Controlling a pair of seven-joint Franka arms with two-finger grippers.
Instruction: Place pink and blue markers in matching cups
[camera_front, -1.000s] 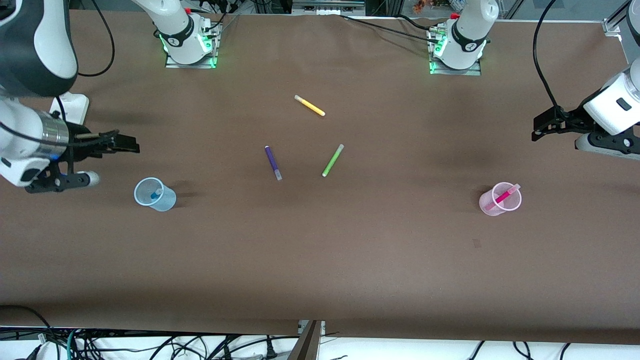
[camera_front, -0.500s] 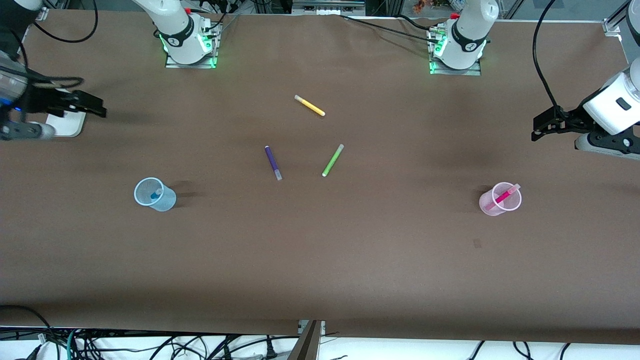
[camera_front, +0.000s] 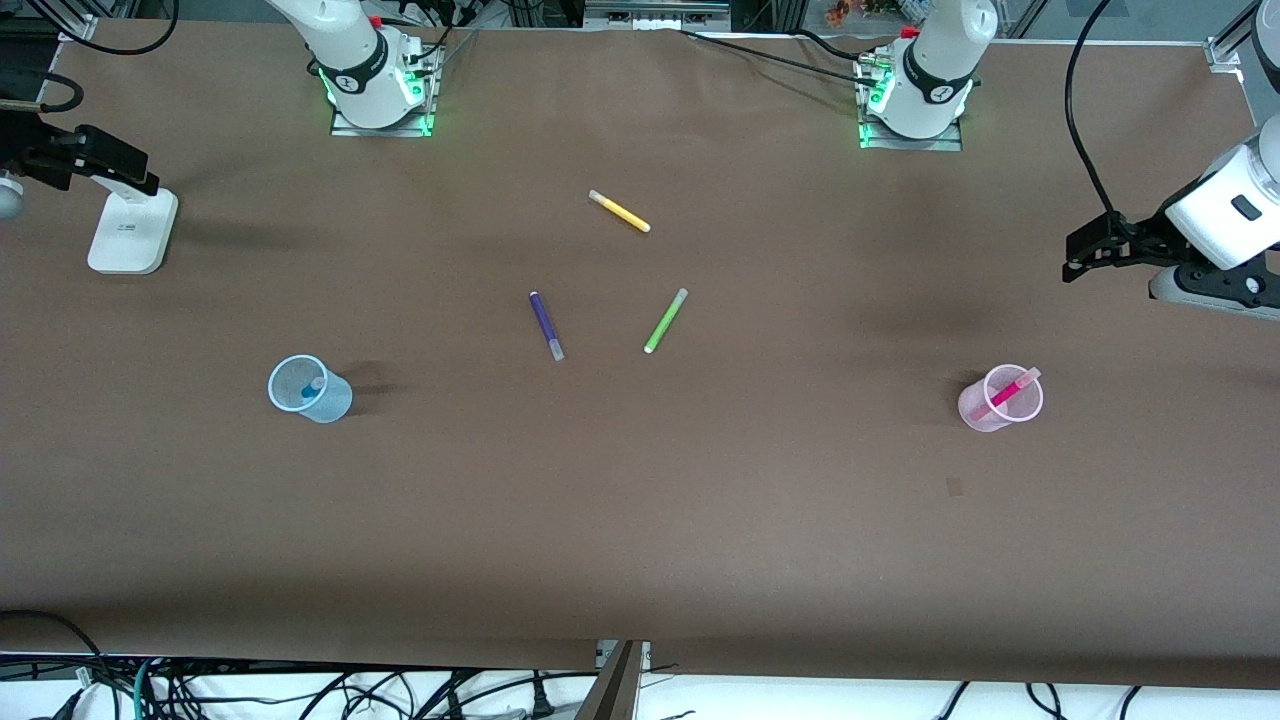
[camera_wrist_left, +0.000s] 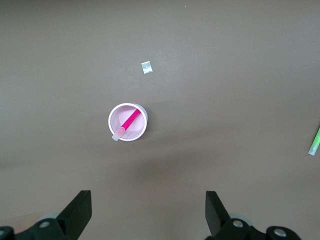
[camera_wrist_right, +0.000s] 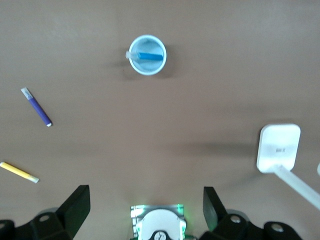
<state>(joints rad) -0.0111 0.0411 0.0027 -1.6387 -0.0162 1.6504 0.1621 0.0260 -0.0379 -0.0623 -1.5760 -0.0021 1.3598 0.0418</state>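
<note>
The left gripper (camera_front: 1076, 262) hangs in the air at the left arm's end of the table, its black fingers (camera_front: 1095, 240) pointing straight down. In the left wrist view its 2 fingers (camera_wrist_left: 79, 212) stand wide apart, with nothing between the jaws. The right gripper (camera_front: 128, 172) is raised at the right arm's end of the table, only its dark fingers and part of the wrist showing at the edge of the front view. In the right wrist view its 2 fingers (camera_wrist_right: 75, 207) are also spread wide, the gap between them bare.
</note>
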